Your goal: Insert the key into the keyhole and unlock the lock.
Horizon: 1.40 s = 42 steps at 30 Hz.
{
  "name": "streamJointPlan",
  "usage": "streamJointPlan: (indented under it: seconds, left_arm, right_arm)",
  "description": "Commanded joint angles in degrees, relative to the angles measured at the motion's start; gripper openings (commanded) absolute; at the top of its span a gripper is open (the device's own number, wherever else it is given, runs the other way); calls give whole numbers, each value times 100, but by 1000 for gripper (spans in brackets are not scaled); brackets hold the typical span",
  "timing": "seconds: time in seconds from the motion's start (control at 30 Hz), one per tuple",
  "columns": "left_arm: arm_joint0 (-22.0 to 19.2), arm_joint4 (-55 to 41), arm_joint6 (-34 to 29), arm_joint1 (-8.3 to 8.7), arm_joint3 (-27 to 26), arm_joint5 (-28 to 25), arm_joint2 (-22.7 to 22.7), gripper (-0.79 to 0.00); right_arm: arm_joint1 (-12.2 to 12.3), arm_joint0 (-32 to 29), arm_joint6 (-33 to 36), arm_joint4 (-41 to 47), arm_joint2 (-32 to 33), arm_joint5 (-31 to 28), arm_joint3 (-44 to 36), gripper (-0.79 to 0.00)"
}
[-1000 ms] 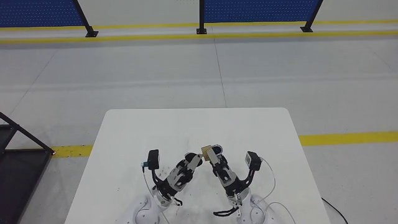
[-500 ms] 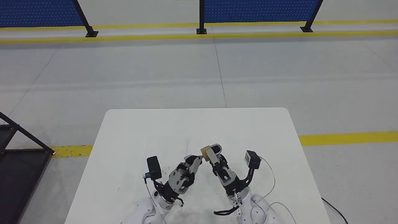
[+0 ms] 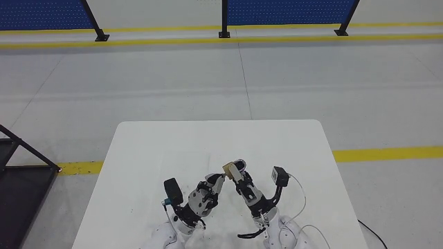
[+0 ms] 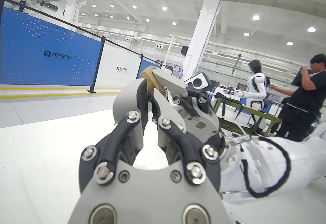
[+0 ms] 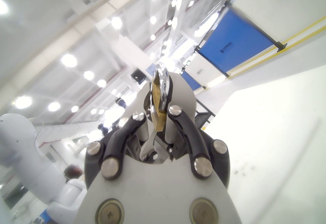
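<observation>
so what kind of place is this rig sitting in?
Probably an indoor robotics test hall or factory floor: blue and white perforated barrier panels fence the area, yellow floor lines run along them, and a white humanoid robot stands in the background.

A white rectangular counter [image 3: 208, 142] stands on a pale grey floor [image 3: 208, 83]. Yellow stripes [image 3: 173, 41] run along blue and white barrier panels [image 3: 41, 0] beyond; a black metal frame [image 3: 21, 153] stands left of it
</observation>
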Motion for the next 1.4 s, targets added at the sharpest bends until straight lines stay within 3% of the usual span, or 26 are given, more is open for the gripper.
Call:
streamJointPlan:
  seconds: [0.0, 0.03, 0.23, 0.33, 0.57, 0.9, 1.37]
  left_arm:
    - [-12, -122, -34, 5, 13, -118, 12, -576]
    - [-20, -172, -64, 10, 19, -179, 9, -514]
    - [-4, -450, -176, 46, -2, -495, -34, -517]
    - [8, -892, -369, 74, 65, -1011, -54, -533]
    - [-111, -2466, -1764, 198, 331, -2223, -151, -520]
    - [-191, -4438, -3756, 462, -10, -2223, -159, -554]
    - [-289, -4924, -4420, 519, -34, -2116, -118, -659]
  right_arm:
    - [-1, -4, -5, -4, 3, -6, 0, -785]
    - [-2, -5, -5, -5, 4, -7, -1, -785]
    - [-2, -25, -7, -3, 22, -23, -12, -785]
    - [3, -40, 0, -8, 43, -41, -27, -785]
    - [24, -87, 59, -94, 126, -40, -81, -785]
    - [45, -122, 239, -167, 145, 61, -141, -785]
    - [47, -102, 287, -115, 134, 139, -135, -785]
